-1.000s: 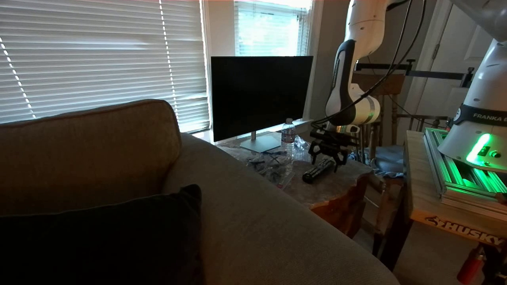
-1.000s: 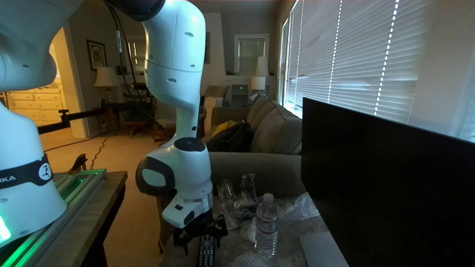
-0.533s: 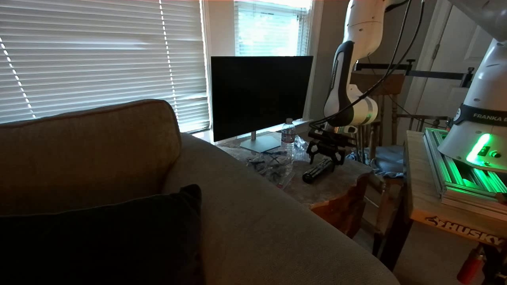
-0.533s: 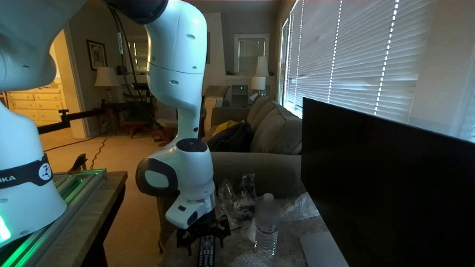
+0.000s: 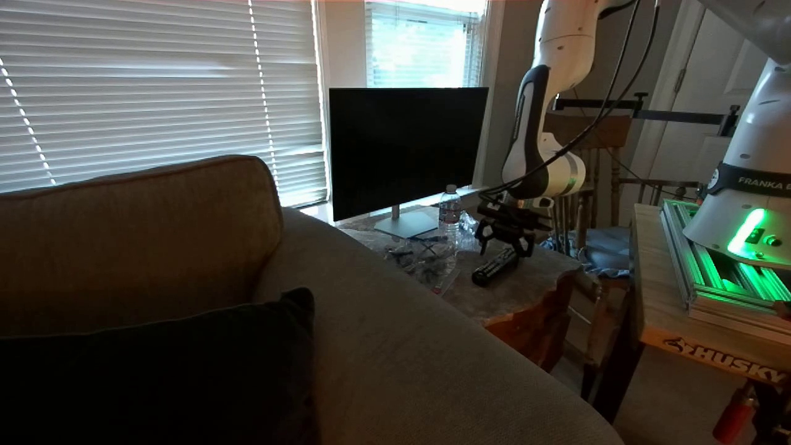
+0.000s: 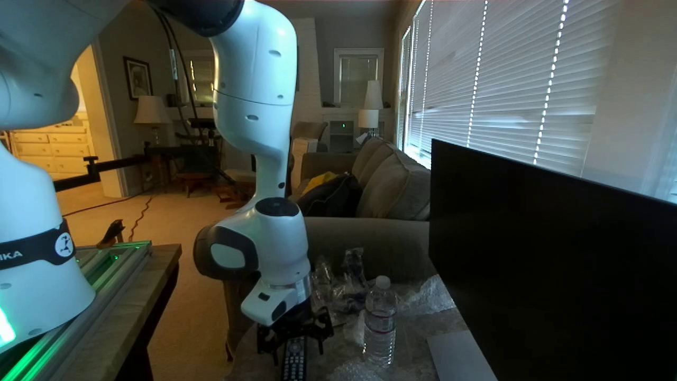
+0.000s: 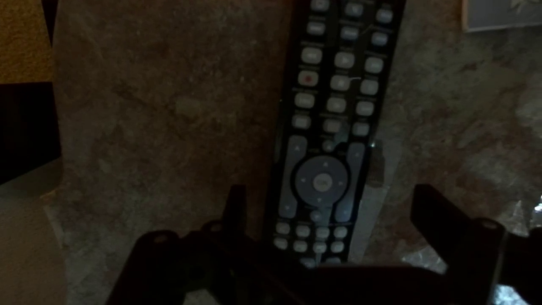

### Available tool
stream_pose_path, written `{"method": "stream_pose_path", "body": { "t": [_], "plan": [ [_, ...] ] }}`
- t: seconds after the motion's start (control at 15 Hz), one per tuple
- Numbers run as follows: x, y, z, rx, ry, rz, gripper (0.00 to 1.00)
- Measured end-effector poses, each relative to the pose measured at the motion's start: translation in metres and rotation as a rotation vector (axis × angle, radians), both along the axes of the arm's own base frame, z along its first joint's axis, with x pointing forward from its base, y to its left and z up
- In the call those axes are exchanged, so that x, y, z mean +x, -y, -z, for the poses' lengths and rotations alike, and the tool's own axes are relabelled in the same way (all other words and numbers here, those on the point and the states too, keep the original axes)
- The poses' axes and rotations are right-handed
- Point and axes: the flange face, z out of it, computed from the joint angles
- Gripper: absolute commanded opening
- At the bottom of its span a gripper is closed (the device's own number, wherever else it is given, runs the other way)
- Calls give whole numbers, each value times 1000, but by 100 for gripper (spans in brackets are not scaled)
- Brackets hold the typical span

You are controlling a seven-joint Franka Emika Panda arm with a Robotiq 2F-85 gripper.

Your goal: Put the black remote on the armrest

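Observation:
The black remote (image 5: 495, 269) lies flat on a stone-patterned table. It also shows in an exterior view (image 6: 294, 360) and, with its rows of buttons, in the wrist view (image 7: 322, 182). My gripper (image 5: 505, 252) is open and empty above the remote; it shows in an exterior view (image 6: 298, 357) too. In the wrist view, my gripper (image 7: 329, 188) has one finger on each side of the remote, closer to it on the left, with gaps on both sides. The remote's near end is hidden behind the gripper. The beige armrest (image 5: 395, 334) stands beside the table, also in an exterior view (image 6: 370, 238).
A water bottle (image 6: 380, 323), plastic wrapping (image 6: 338, 286) and a monitor (image 6: 529, 264) on a flat metal stand (image 5: 406, 224) are on the table. A dark cushion (image 5: 160, 377) lies on the sofa against the armrest. A wooden chair (image 5: 593, 136) stands behind the gripper.
My gripper has shifted slightly towards the armrest side and the bottle: left in an exterior view, right in the opposite-facing view. It stays open. The remote has not moved.

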Motion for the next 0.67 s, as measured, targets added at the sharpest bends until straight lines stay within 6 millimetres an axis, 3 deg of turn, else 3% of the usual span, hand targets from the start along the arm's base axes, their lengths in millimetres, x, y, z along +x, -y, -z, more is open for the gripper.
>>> {"method": "stream_pose_path", "body": {
  "t": [0.33,0.4,0.47,0.67],
  "plan": [
    [-1,0,2,-16,-7,16,100],
    [-1,0,2,-20,-9,19,90],
    [-2,0,3,-23,-11,21,73],
    [-3,-1,4,-31,-15,26,50]
  ]
}}
